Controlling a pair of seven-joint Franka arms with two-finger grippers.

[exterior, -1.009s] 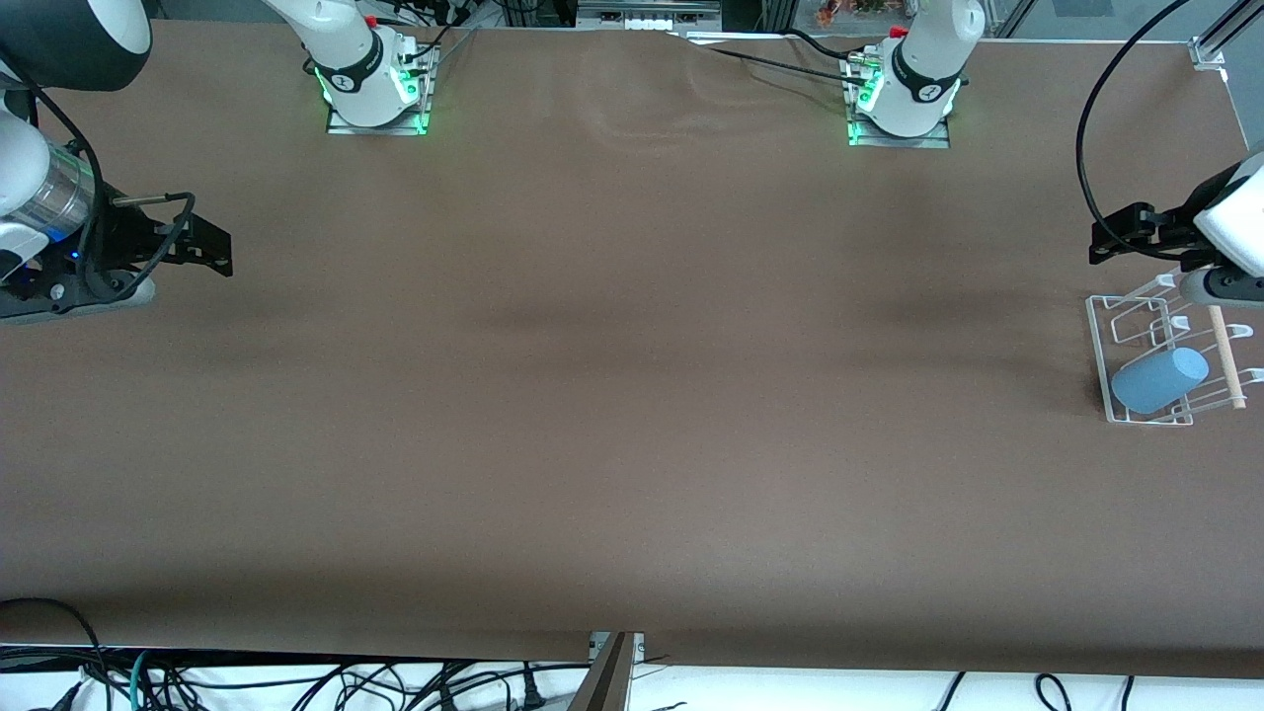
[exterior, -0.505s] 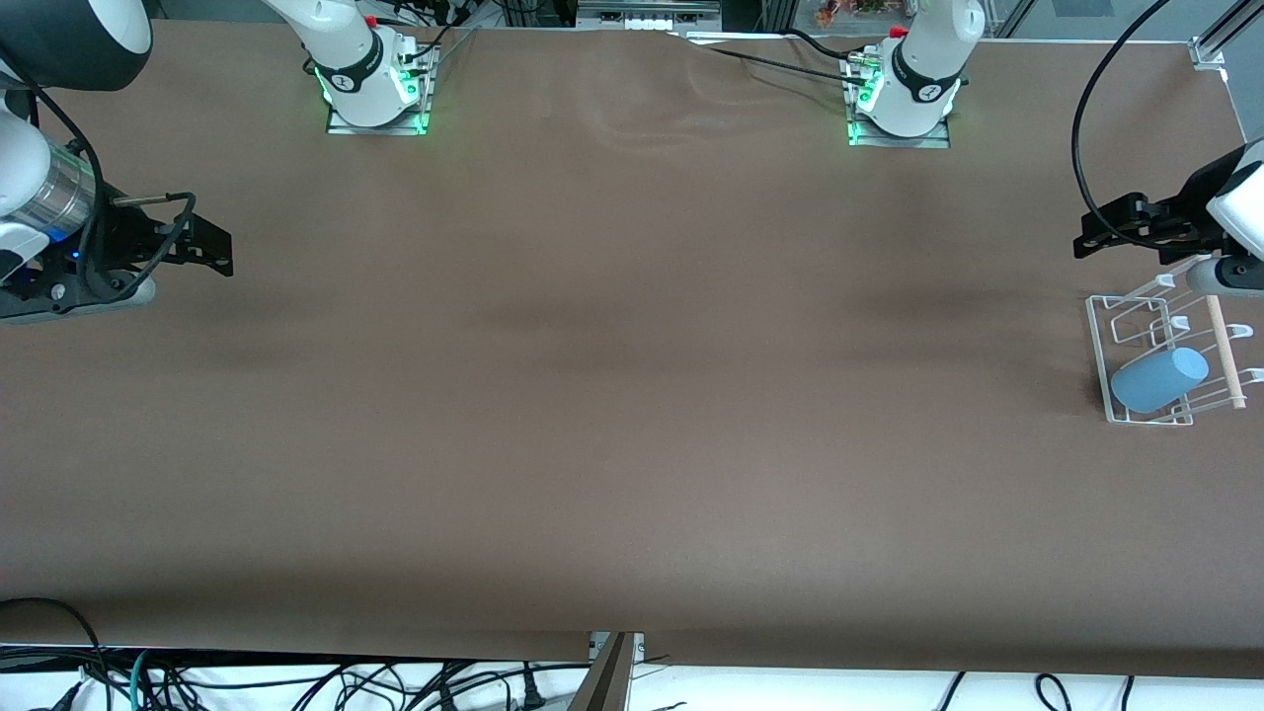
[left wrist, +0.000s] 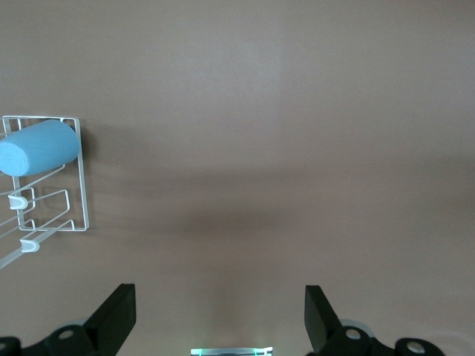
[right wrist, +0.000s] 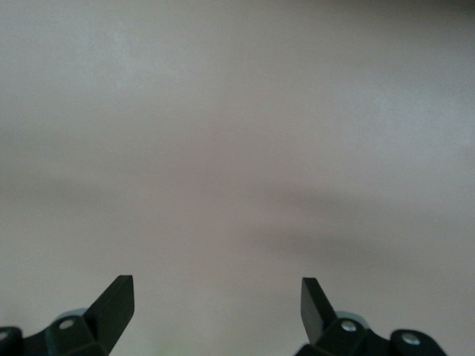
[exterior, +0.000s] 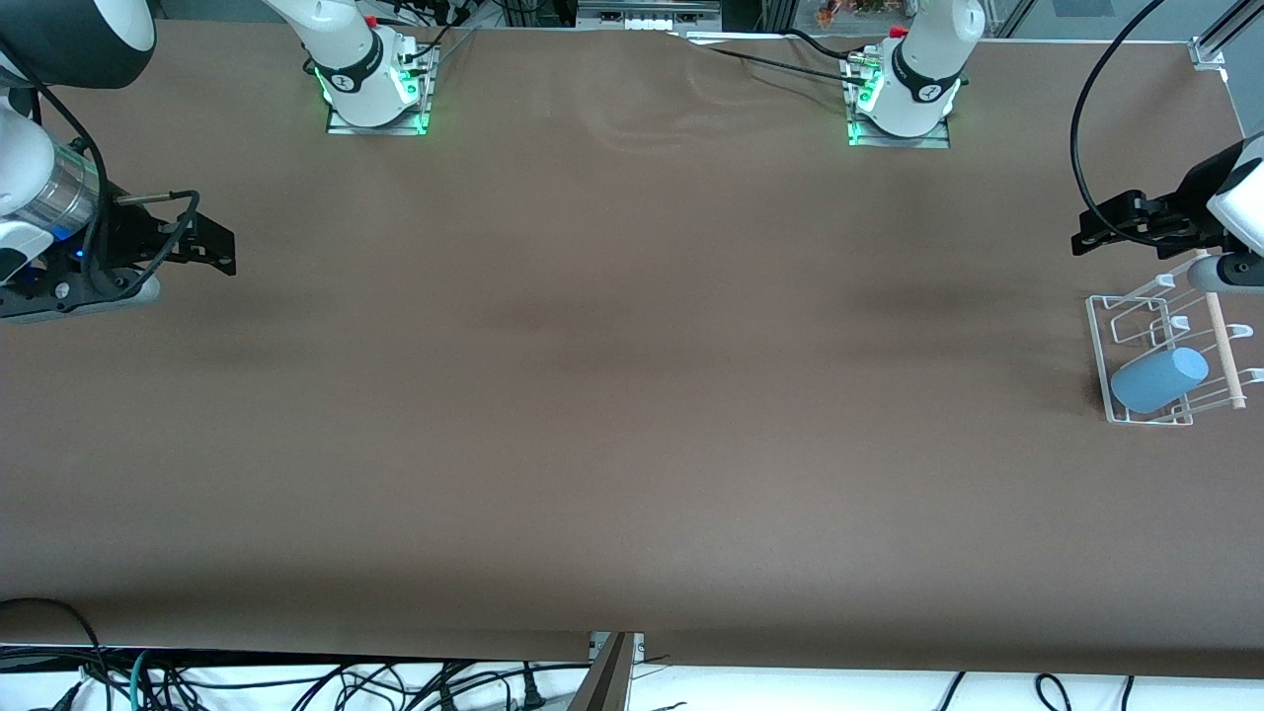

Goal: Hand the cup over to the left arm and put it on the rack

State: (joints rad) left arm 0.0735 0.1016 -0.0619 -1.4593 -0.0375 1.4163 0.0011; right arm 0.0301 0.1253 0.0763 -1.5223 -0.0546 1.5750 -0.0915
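The light-blue cup lies on its side on the white wire rack at the left arm's end of the table. It also shows in the left wrist view on the rack. My left gripper is open and empty, up in the air high above the table beside the rack's end that is farther from the front camera; in its own view the jaws stand wide apart. My right gripper is open and empty over the right arm's end of the table, and it waits; its wrist view shows only bare table.
The rack's wooden dowel runs along its side toward the table's end. The two arm bases stand along the table's back edge. Cables hang below the front edge.
My left gripper has risen away from the rack and the cup, moving a little toward the bases. The cup stays lying on the rack. The right arm has barely moved.
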